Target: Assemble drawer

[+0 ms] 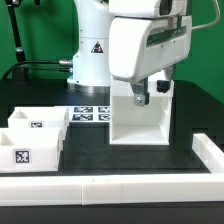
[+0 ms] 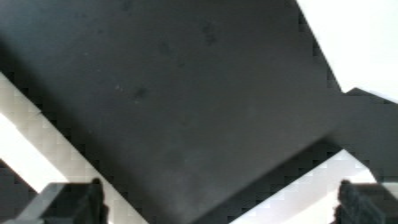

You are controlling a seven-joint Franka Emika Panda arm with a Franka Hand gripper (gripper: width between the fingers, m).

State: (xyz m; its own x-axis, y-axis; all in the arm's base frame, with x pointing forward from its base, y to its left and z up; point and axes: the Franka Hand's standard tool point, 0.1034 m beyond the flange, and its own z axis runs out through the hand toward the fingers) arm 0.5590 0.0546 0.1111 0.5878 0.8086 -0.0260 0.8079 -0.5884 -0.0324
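overlapping the housing (image 1: 138, 125), jaws indistinct

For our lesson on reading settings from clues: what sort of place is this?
Probably a robotics lab bench: a white robot arm stands over a black tabletop edged by a low white border wall, among white plastic drawer parts carrying black-and-white square tags.
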